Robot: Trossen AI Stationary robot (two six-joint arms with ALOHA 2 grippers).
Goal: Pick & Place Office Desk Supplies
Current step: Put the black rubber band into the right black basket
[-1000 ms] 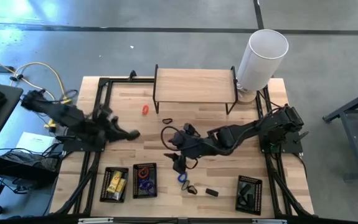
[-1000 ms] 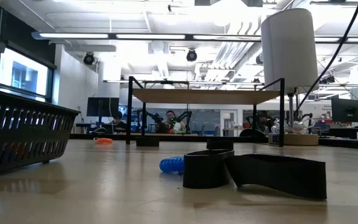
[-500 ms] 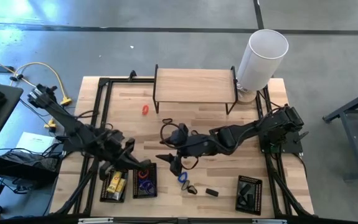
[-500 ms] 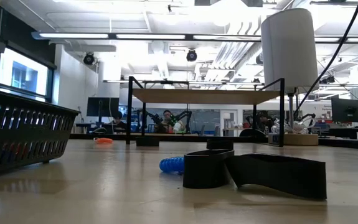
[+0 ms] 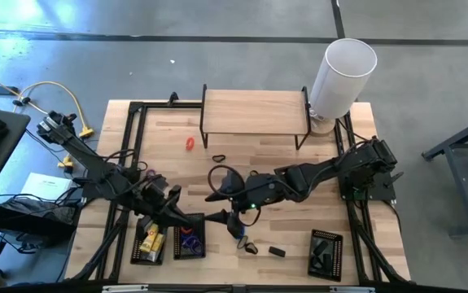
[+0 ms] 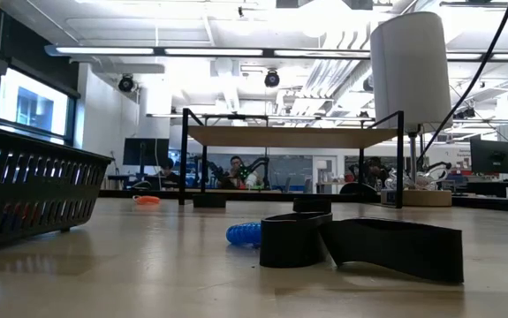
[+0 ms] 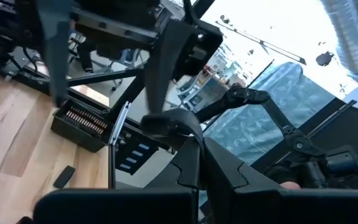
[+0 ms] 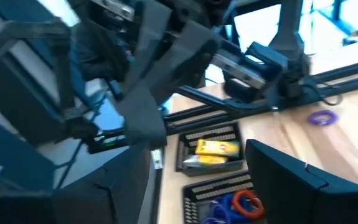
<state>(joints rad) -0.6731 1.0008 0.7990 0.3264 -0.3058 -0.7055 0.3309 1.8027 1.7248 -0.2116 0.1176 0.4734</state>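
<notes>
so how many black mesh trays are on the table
3, all near the front edge: the yellow-packet tray at left, the loop tray beside it, and the right tray holding black pieces.

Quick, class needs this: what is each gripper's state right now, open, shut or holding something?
Left gripper, over the mesh trays: shut.
Right gripper, mid-table: open, holding nothing.

My left gripper (image 5: 184, 220) blurs near the trays, and my right gripper (image 5: 217, 195) holds nothing.
</notes>
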